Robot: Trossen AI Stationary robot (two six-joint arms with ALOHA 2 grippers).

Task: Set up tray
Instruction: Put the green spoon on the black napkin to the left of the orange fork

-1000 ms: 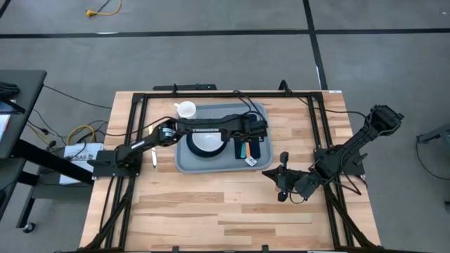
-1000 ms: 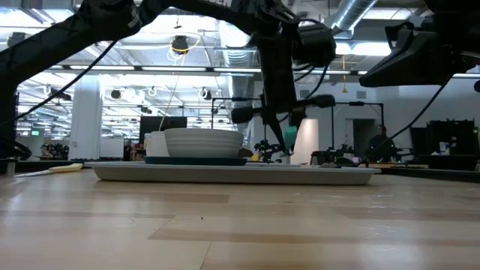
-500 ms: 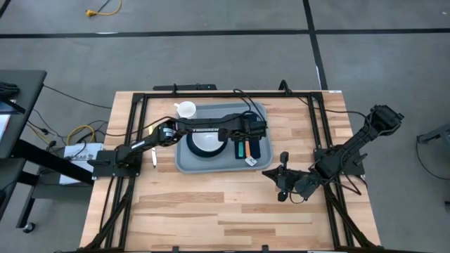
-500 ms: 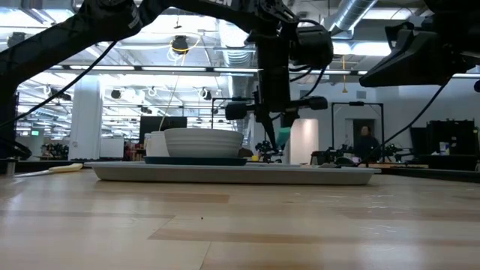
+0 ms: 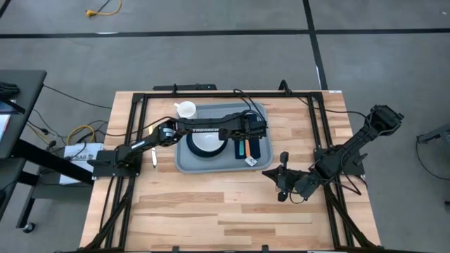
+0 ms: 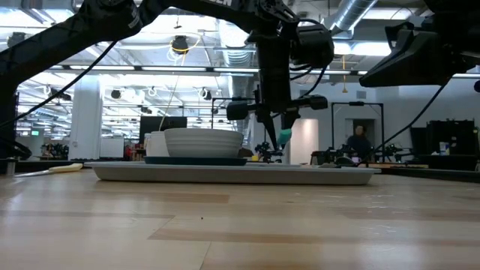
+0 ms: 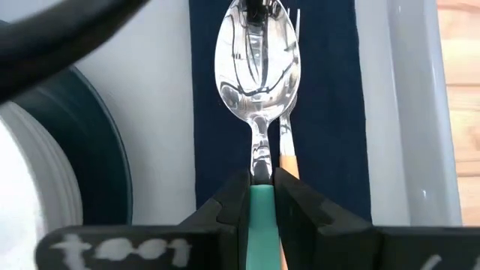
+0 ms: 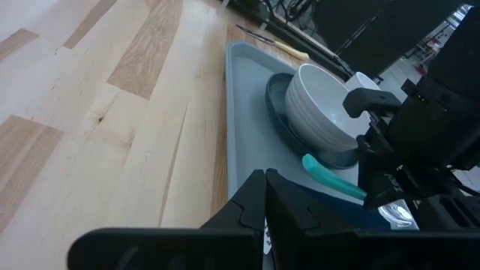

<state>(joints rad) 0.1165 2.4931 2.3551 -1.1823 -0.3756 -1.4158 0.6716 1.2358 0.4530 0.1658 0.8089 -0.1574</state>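
Since a second ago we see our left gripper (image 6: 271, 120) stay nearly still — clamped on the teal-handled spoon (image 7: 258, 52) above the napkin (image 7: 330, 112) on the tray (image 5: 184, 160) at mid-table — placement seems near, while our right gripper (image 5: 283, 192) rests closed.

The teal handle of the shiny metal spoon (image 7: 257, 146) runs out of the left wrist view between the left tool's (image 7: 261, 196) fingers — its end is cut off. A wooden-handled fork (image 7: 288, 154) lies mostly hidden behind the spoon. From above, the left arm covers much of the white ribbed bowl (image 5: 204, 141) — its rim only partly shows.
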